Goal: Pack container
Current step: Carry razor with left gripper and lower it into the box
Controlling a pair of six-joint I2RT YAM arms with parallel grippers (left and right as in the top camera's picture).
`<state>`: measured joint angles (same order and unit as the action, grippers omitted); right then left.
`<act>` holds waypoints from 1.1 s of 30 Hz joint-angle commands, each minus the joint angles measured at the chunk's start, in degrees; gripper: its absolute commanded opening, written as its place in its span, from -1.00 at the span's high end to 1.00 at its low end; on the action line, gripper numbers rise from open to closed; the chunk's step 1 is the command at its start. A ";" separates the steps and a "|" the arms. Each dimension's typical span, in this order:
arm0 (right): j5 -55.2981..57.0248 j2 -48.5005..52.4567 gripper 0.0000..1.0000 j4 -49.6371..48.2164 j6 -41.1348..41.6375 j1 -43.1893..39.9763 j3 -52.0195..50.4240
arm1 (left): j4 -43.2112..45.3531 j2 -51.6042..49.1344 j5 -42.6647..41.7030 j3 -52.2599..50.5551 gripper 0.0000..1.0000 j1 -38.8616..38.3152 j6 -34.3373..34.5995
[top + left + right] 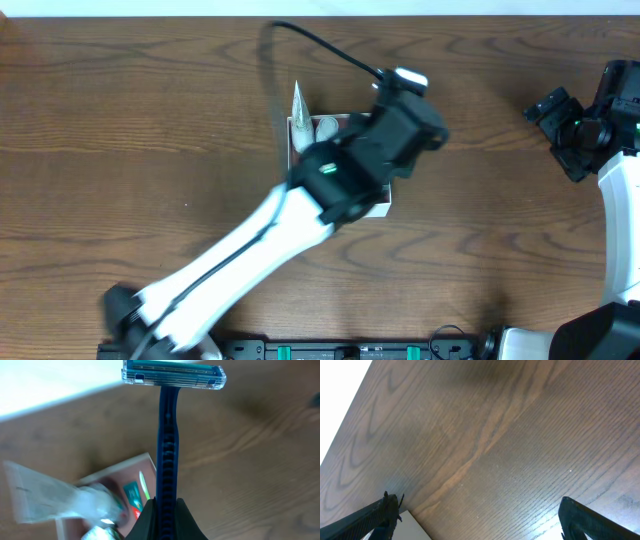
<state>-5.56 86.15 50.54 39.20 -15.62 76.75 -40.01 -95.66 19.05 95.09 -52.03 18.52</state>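
While my left gripper is clenched on the blue razor directly above the container and my right gripper hangs spread, empty, well right of it, I judge I'm mid-placement: next, lower the razor in and release.

Ribbed dark blue plastic down the razor handle, clear glossy plastic over its head. Smooth brown wood-grain table beneath. Left of the handle, matt pinkish-brown container lining and crinkled translucent wrapper.
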 commanded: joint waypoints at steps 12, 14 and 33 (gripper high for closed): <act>0.20 -0.66 -0.99 0.04 -0.72 -0.28 0.07 | -3.54 -13.09 -5.22 -1.01 0.88 3.58 13.99; 0.20 -0.66 -0.99 0.04 -0.72 -0.28 0.07 | -4.39 -13.29 -6.73 -1.03 0.88 4.63 14.88; 0.20 -0.66 -0.99 0.04 -0.72 -0.28 0.07 | -4.76 -20.65 -12.02 -1.11 0.89 5.73 16.79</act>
<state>-5.56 86.15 50.54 39.20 -15.62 76.75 -44.60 -115.55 7.70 94.19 -46.33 34.54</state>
